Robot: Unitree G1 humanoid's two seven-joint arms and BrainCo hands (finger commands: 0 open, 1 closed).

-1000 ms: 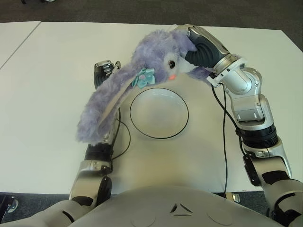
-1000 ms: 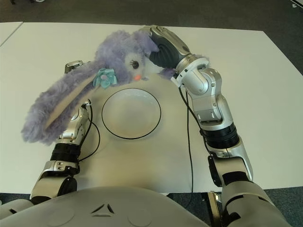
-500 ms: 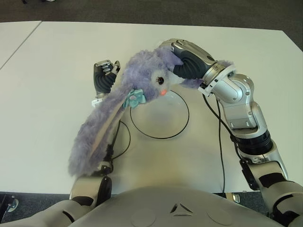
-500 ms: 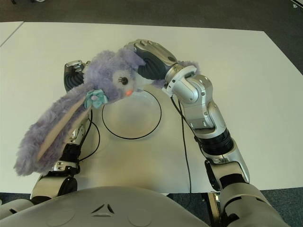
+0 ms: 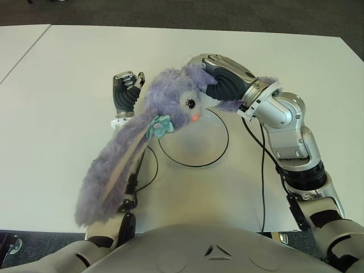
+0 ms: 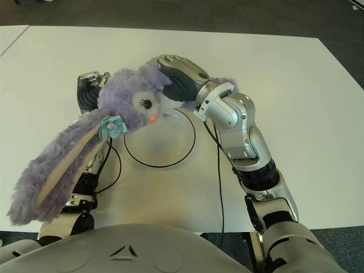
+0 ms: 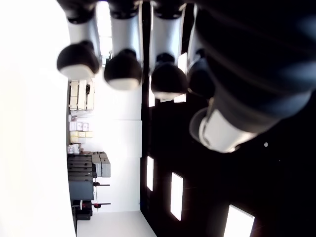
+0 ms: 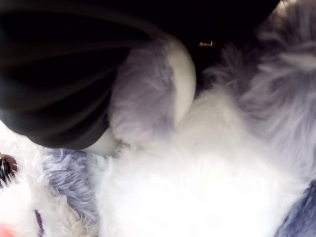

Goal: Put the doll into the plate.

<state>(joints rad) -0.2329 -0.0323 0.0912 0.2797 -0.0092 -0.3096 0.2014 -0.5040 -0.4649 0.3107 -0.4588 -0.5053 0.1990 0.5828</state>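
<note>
The purple doll (image 5: pixel 170 111) is being gripped by the right hand (image 5: pixel 219 79), fingers clamped on its body, above the plate's (image 5: pixel 213 153) eleven o'clock rim on the white bench (image 5: pixel 57 85). One long ear is being dangled toward seven o'clock. The left hand (image 5: pixel 126 91), fingers curled and empty, is being held at the plate's ten o'clock.

The right hand (image 6: pixel 173 77) grips a fluffy purple plush rabbit doll (image 6: pixel 122 111) above the round white black-rimmed plate (image 6: pixel 160 149) on the white bench (image 6: pixel 296 96).
</note>
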